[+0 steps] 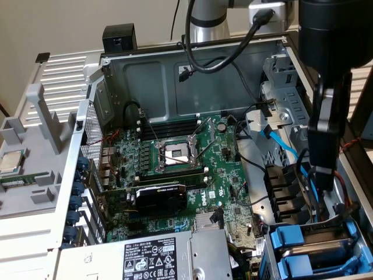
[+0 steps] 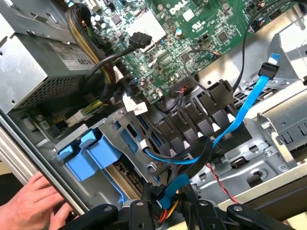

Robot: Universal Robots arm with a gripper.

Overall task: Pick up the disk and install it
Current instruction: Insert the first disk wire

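Black robot gripper (image 1: 324,182) hangs over the grey metal drive cage (image 2: 125,125) of an open computer case.
Two blue plastic carrier fronts (image 1: 289,235) sit in the cage, just below the gripper and toward the exterior view's lower right. Which one holds the disk is unclear, since its silver body is hidden. Whether the gripper is clenched cannot be told.

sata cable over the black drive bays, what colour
The sata cable is bright blue, clearest in the wrist view.

We see a green motherboard (image 1: 233,169), two blue carrier fronts (image 1: 294,251), a blue SATA cable (image 2: 240,112), a red-and-black twisted wire (image 2: 219,184), a black-and-white label (image 1: 148,261) on the grey power supply (image 1: 205,256), and a black gripper (image 2: 168,213).
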